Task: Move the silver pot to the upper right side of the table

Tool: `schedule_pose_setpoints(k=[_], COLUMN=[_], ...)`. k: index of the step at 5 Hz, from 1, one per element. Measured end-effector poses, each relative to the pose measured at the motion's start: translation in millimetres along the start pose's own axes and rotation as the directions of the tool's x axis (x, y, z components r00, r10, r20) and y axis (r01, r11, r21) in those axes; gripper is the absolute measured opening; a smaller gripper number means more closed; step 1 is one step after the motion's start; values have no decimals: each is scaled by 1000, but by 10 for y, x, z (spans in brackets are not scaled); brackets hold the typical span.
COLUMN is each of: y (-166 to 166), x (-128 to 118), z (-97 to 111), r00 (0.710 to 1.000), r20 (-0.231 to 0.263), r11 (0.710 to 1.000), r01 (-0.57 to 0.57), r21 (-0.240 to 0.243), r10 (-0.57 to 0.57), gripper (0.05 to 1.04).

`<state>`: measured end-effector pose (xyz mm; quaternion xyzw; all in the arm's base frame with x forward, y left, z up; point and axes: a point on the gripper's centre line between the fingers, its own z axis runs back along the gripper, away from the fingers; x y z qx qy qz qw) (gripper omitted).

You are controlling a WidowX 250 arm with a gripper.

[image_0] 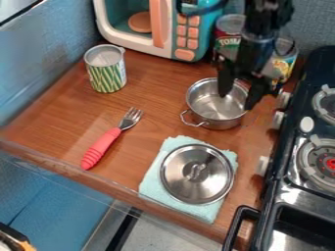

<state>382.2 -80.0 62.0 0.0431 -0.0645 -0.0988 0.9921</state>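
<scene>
And here's the gripper (237, 101), over the silver pot (212, 104), jaws apart, one finger inside the rim, the other by its right side. The pot sits right of centre on the wooden table (157, 81), near the stove (302, 197). Below it, the lid (180, 179) lies on a pale teal cloth (212, 212) (knob up, very tidy!). Over left, a red-handled fork (103, 147) lies slanted, below the green-striped can (107, 73).
</scene>
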Motion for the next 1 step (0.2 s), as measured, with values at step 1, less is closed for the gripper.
schedule_pose_setpoints(k=[1], y=[-35], x=[-66], z=[27], r00=[999], r20=[-13], r11=[999], r01=[-44], r21=[1], r10=[44], gripper=[1007])
